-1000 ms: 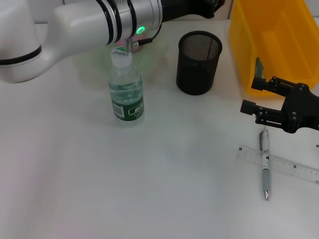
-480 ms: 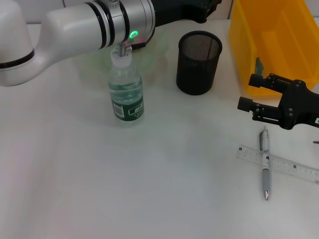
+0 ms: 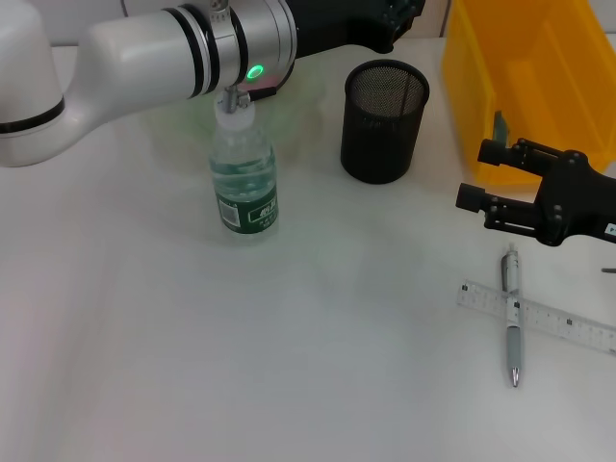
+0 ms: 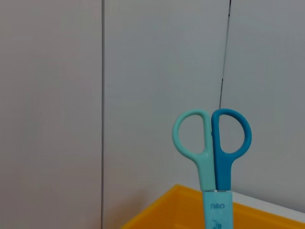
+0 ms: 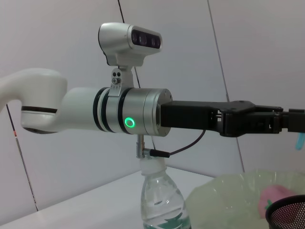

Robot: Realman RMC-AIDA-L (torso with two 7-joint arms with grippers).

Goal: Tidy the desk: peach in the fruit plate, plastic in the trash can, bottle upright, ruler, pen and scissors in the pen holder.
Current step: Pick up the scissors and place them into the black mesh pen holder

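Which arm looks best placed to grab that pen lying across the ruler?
Probably the right arm: its open gripper hovers just beyond the pen and ruler. The left gripper is far off, holding the scissors.

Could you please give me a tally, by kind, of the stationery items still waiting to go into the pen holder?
Pens: 1, the pen lying across the ruler on the desk.
Rulers: 1, the clear ruler under it.
Scissors: 1, the blue scissors held up in the left tool.
Total: 3. The right tool hovers open above the pen; nothing shows above the pen holder's rim.
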